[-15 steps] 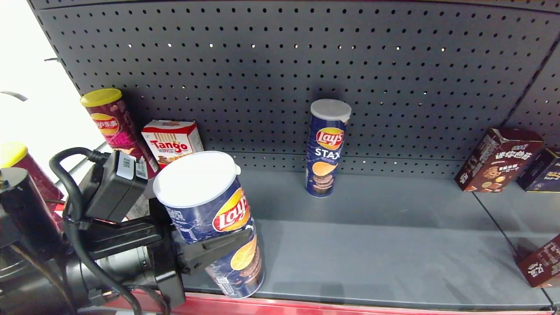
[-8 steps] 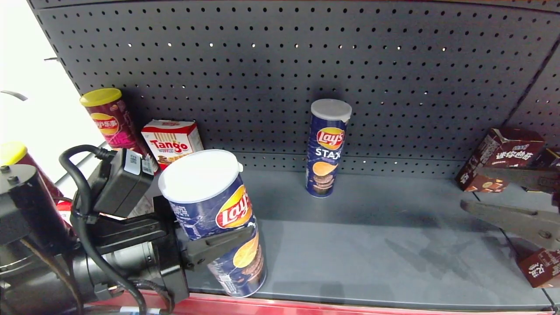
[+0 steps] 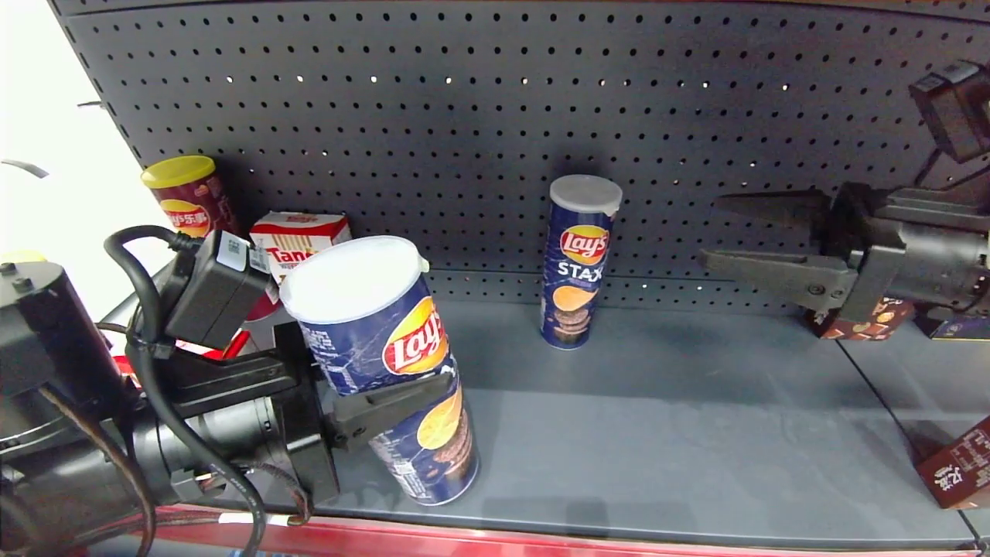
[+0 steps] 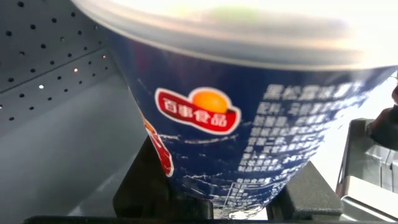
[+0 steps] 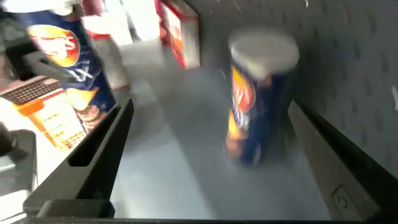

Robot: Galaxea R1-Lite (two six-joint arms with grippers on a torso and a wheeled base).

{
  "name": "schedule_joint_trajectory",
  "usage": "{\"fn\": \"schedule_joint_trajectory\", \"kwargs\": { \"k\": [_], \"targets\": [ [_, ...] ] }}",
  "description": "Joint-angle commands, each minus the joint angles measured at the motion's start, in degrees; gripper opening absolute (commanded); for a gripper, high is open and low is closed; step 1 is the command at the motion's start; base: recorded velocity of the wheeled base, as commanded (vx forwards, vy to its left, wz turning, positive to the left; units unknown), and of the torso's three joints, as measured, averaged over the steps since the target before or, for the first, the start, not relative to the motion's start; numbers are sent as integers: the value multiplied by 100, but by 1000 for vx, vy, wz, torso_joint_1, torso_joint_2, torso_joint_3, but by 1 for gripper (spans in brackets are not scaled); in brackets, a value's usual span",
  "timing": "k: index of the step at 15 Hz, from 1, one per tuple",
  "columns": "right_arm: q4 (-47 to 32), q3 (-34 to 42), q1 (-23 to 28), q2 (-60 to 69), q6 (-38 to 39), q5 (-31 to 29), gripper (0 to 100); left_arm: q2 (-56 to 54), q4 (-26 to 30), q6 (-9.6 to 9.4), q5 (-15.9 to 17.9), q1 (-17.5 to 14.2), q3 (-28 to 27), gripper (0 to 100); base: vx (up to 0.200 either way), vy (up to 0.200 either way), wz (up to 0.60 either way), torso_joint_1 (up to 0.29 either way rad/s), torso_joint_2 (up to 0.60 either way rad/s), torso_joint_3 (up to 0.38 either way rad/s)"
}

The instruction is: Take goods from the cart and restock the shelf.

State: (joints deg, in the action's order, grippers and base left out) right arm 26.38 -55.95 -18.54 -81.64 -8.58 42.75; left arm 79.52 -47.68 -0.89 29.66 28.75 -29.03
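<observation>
My left gripper (image 3: 387, 379) is shut on a blue chip can (image 3: 387, 348) with a white lid, held tilted over the front left of the grey shelf (image 3: 657, 433). The can's side crosses the left wrist view (image 4: 249, 124). A second blue chip can (image 3: 582, 263) stands upright at the back, against the pegboard. My right gripper (image 3: 715, 232) hangs open above the shelf to the right of that can, fingers pointing at it. In the right wrist view the standing can (image 5: 258, 106) sits ahead between the open fingers of my right gripper (image 5: 211, 109), and the held can (image 5: 62, 56) is beyond.
A maroon can with a yellow lid (image 3: 189, 201) and a red and white box (image 3: 298, 236) stand at the back left. Brown boxes sit at the right (image 3: 858, 325) and front right (image 3: 955, 464). A pegboard wall (image 3: 464, 116) closes the back; a red strip (image 3: 541, 541) edges the front.
My right arm has come in from the right and risen to the standing can's height. My left gripper has lifted the held can slightly and carried it a little right.
</observation>
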Motion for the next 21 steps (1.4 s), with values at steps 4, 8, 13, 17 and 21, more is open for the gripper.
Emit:
{"fn": "schedule_joint_trajectory", "kwargs": {
  "k": [4, 8, 13, 17, 21],
  "targets": [
    [359, -724, 26, -1240, -126, 365, 100, 108, -14, 1, 5, -9, -15, 0, 0, 0, 0, 0, 0, 0],
    [368, -935, -18, -1662, -144, 392, 100, 213, -40, -8, 5, -9, -15, 0, 0, 0, 0, 0, 0, 0],
    [368, -1172, 8, -2207, -302, 541, 100, 301, -57, -8, 5, -27, -130, 0, 0, 0, 0, 0, 0, 0],
    [368, -1348, 0, -2541, -302, 524, 100, 327, -57, 1, 128, -229, -200, 0, 0, 0, 0, 0, 0, 0],
    [377, -1515, 0, -2831, -425, 541, 100, 389, -57, -8, 198, -317, -297, 0, 0, 0, 0, 0, 0, 0]
  ]
}}
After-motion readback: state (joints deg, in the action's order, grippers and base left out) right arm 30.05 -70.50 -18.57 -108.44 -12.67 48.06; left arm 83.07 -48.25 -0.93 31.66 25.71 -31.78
